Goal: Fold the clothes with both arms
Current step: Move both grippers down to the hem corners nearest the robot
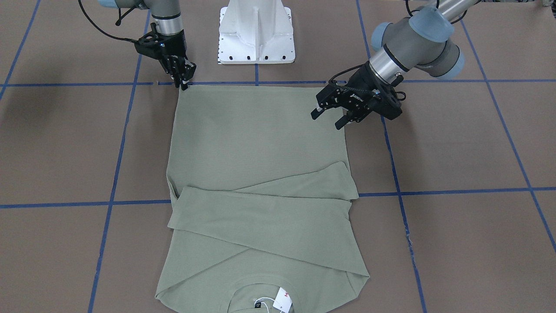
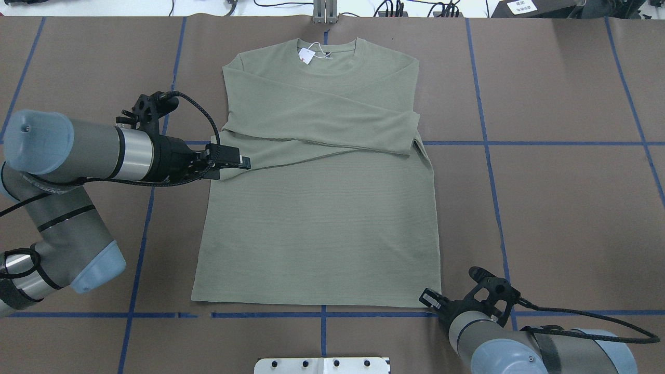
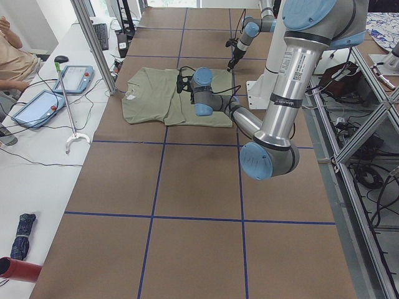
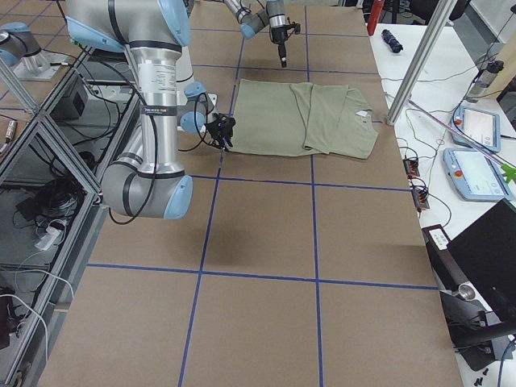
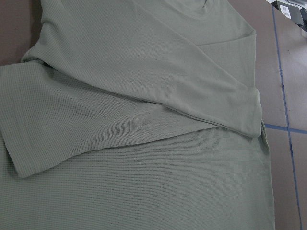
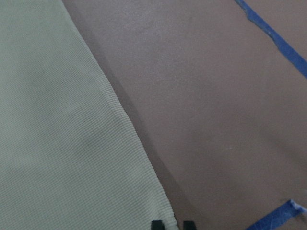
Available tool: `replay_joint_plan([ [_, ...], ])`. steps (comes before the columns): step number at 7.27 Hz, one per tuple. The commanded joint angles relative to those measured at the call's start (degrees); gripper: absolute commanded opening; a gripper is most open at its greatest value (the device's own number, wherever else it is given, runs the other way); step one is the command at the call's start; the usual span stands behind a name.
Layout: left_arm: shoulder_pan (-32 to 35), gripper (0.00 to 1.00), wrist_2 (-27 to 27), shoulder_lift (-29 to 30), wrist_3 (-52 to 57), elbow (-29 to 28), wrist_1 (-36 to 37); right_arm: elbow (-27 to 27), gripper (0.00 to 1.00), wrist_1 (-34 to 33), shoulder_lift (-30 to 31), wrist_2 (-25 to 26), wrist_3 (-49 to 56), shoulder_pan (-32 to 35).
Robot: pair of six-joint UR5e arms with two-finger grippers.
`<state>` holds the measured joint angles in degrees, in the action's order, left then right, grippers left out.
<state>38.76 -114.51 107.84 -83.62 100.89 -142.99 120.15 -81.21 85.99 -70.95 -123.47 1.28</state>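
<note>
The left gripper (image 1: 329, 119) had its two fingers spread wide and held nothing. It hung well above the shirt, just inside the side edge at the robot's left and about midway between hem and collar. Its wrist view showed mostly cloth under it, with the crossed sleeves.

The right gripper (image 1: 184, 82) pointed down at the hem corner at the robot's right. Its fingertips (image 6: 156, 224) stood very near to each other, with only a narrow gap, and the corner of the cloth ended just at them. I cannot tell whether they pinched the cloth or only stood beside it.

The sage-green shirt lay flat in the middle of the table (image 2: 545, 208), the hem toward the robot and the collar (image 2: 358, 49) at the far side. Both sleeves (image 2: 332, 111) were folded in over the chest and crossed each other. A white hang tag (image 2: 306, 56) lay at the neck.

The table was brown and marked with blue tape lines (image 2: 519, 143). The white pedestal base (image 1: 256, 39) stood just behind the hem, between the two arms.
</note>
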Motion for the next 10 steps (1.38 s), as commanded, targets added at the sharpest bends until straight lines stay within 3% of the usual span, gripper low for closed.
replay_joint_plan([
  [1,0.0,0.92,0.08,0.0,-0.66,0.0,-0.01,0.26,0.0,0.0,0.05,-0.15,0.07,-0.05],
  [4,-1.92,0.92,1.48,-3.4,-11.45,1.84,0.52,1.48,0.0,0.17,0.05,-1.38,0.24,0.3],
  [5,-6.54,0.92,7.49,-7.34,-12.96,4.72,0.7,1.92,0.0,0.17,0.05,-2.25,0.24,0.65],
  [6,-8.5,0.92,9.81,-11.13,-12.97,9.97,5.22,3.67,0.0,0.17,0.14,-2.26,0.42,1.0],
  [7,-11.57,0.92,11.92,-12.64,-12.97,16.38,16.75,4.64,0.0,0.09,0.05,-3.13,0.42,1.09],
  [8,-17.6,0.92,19.25,-13.7,-13.84,19.4,24.26,4.74,0.0,0.17,-0.03,-4.8,0.51,2.66],
  [9,-21.67,0.88,23.59,-13.8,-18.03,18.56,25.99,5.0,0.0,0.17,0.05,-5.6,0.51,3.2],
  [10,-22.4,0.87,23.72,-13.89,-18.24,18.29,28.18,5.0,0.0,0.17,0.14,-5.6,0.51,3.21],
])
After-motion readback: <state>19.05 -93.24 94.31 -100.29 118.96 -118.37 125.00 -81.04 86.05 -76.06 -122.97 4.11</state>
